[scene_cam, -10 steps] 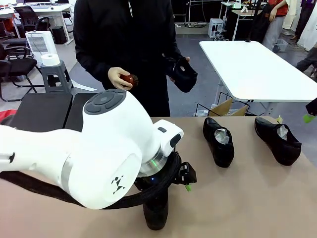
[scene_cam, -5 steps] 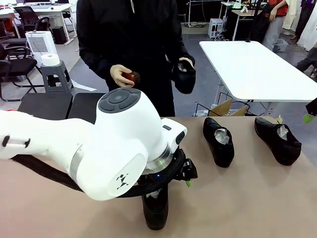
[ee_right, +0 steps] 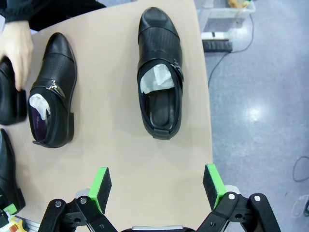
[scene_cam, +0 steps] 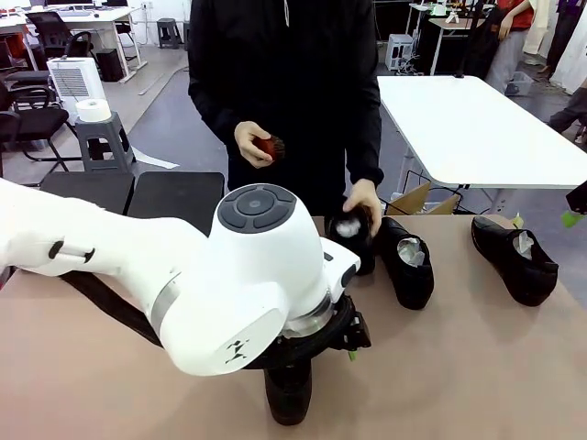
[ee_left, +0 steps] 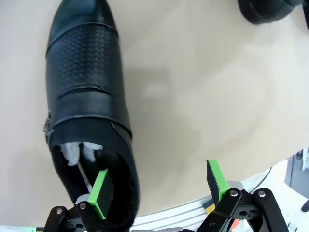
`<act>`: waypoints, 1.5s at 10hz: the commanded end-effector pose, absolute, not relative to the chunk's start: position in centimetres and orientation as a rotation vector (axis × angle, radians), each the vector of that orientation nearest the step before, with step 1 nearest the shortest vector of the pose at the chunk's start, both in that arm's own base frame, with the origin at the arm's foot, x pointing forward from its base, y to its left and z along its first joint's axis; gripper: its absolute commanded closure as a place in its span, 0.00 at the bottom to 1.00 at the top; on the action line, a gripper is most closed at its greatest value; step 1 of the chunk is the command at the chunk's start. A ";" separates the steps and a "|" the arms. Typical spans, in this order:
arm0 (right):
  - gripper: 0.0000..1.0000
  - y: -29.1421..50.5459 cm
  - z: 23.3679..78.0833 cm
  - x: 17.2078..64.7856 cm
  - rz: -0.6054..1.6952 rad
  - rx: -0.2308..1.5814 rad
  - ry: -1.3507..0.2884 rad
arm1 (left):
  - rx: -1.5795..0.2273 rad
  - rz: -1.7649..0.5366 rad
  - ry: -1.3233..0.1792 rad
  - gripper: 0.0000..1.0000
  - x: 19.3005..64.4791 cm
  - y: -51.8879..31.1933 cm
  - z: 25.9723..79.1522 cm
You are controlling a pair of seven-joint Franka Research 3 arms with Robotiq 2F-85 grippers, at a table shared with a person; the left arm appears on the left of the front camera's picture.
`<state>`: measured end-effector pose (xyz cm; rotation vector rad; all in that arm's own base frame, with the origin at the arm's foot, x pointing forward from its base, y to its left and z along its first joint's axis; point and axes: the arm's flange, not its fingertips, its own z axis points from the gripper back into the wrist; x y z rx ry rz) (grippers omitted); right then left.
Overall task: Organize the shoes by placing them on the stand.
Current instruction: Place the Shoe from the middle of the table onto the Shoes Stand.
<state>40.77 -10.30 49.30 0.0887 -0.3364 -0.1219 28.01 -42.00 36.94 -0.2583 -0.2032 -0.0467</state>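
While the left claw hangs spread wide over the near shoe, one green pad sits over its heel opening, w/ white paper showing. The other pad is over bare tabletop. In front view that shoe lies at 6 o'clock, mostly under the white left arm.

Right claw is also released, gripping nothing, above the tabletop edge. From it the end shoe lies at 12 o'clock and the mid shoe at 10 o'clock, both w/ paper inside, well apart.

Farther off, approx 1 o'clock in front view, the person's hand grips a 4th shoe touching the tabletop, just beside the mid shoe. Person's other hand holds a reddish brush.

Stand sits past the tabletop at 11 o'clock, apart from all four shoes.
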 end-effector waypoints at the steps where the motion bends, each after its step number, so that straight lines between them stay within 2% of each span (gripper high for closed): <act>1: 0.00 -10.5 49.3 40.7 -0.111 0.080 -0.339 | -0.270 -0.033 -0.228 0.00 28.0 -42.6 37.6; 6: 0.00 -10.5 49.3 40.7 -0.111 0.080 -0.339 | -0.244 -0.042 -0.239 0.00 28.8 -43.3 37.6; 13: 0.00 -10.5 49.3 40.7 -0.111 0.080 -0.339 | -0.150 -0.011 -0.209 0.00 30.2 -44.1 34.0; 15: 0.00 -10.3 49.3 40.8 -0.122 0.089 -0.336 | -0.148 -0.009 -0.208 0.23 30.3 -44.2 33.7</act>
